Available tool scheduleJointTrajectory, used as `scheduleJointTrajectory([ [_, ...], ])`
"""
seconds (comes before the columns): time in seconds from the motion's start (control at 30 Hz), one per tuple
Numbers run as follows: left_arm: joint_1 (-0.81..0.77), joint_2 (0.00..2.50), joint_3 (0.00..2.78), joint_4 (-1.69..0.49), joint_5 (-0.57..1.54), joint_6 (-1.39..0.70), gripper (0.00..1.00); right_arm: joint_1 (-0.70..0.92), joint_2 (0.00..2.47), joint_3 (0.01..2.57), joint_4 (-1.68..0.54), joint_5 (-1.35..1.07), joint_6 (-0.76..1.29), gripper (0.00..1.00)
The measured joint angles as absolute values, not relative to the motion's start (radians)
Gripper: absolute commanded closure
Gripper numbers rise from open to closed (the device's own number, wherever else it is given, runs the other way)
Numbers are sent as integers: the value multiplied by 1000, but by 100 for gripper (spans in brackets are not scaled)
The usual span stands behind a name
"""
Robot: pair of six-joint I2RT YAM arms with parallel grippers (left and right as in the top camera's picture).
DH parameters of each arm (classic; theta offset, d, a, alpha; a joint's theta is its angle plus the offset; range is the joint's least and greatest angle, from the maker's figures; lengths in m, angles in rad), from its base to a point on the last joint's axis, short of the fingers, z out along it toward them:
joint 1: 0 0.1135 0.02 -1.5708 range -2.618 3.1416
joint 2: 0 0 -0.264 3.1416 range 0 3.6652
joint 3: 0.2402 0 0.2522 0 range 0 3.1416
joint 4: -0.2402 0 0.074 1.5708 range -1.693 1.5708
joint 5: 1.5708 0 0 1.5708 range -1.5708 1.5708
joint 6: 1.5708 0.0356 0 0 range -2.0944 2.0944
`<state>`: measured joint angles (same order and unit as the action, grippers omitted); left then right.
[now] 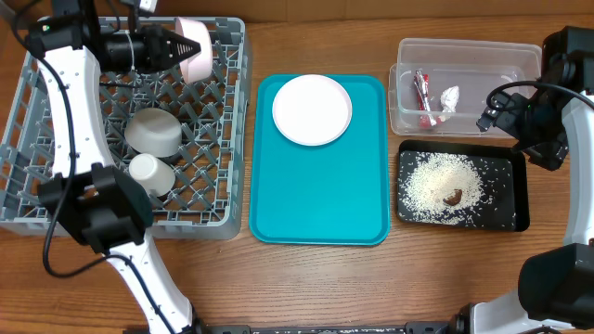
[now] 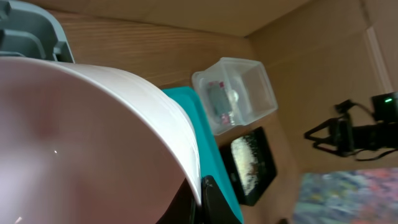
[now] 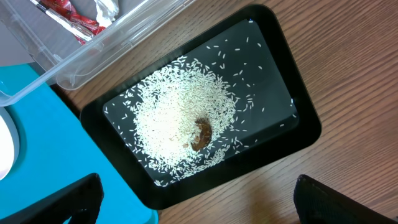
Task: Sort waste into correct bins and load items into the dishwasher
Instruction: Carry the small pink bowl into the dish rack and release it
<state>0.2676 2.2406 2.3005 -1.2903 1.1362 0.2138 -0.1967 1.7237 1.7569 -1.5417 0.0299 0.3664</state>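
One wooden bench [image 1: 436, 278] is carrying everything. One grey dish rack [image 1: 234, 139] is sitting on it, along with one teal serving tray [image 1: 316, 199], one clear plastic tub [image 1: 464, 51] and one black tray [image 1: 508, 176]. Two bowls are showing: one pinkish bowl [image 1: 193, 48] and one pale grey bowl [image 1: 153, 132]. One small white cup [image 1: 151, 173] and one round white plate [image 1: 312, 109] are also showing.

As for waste, one red-and-white candy wrapper [image 1: 423, 97], one crumpled white scrap [image 1: 449, 98] and one brown food lump [image 1: 453, 197] are lying there. The white rice grains [image 1: 429, 186] are lying scattered, too many to count. Two robot arms are reaching in, the left arm [image 1: 70, 102] and the right arm [image 1: 568, 93].
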Motion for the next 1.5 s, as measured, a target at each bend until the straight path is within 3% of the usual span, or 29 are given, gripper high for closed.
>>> scheduleJointTrajectory([
  [0.4,287,2450,2300,-1295,1344,214,96,-197,1724,1757,-1542,30,366,0],
  [0.67,330,2452,2306,-1339,1300,217,95,-197,1724,1757,-1543,30,366,0],
  [0.7,337,2452,2310,-1351,1286,217,93,-197,1724,1757,-1542,30,366,0],
  [0.73,343,2452,2313,-1363,1271,220,84,-197,1724,1757,-1543,30,366,0],
  [0.8,354,2452,2319,-1380,1197,223,50,-197,1724,1757,-1543,30,366,0],
  [0.9,368,2462,2315,-1412,1063,220,31,-197,1724,1757,-1544,30,366,0],
  [1.23,419,2470,2312,-1480,954,219,0,-197,1724,1757,-1544,30,365,0],
  [1.5,463,2377,2310,-1451,895,221,0,-197,1724,1757,-1544,30,366,0],
])
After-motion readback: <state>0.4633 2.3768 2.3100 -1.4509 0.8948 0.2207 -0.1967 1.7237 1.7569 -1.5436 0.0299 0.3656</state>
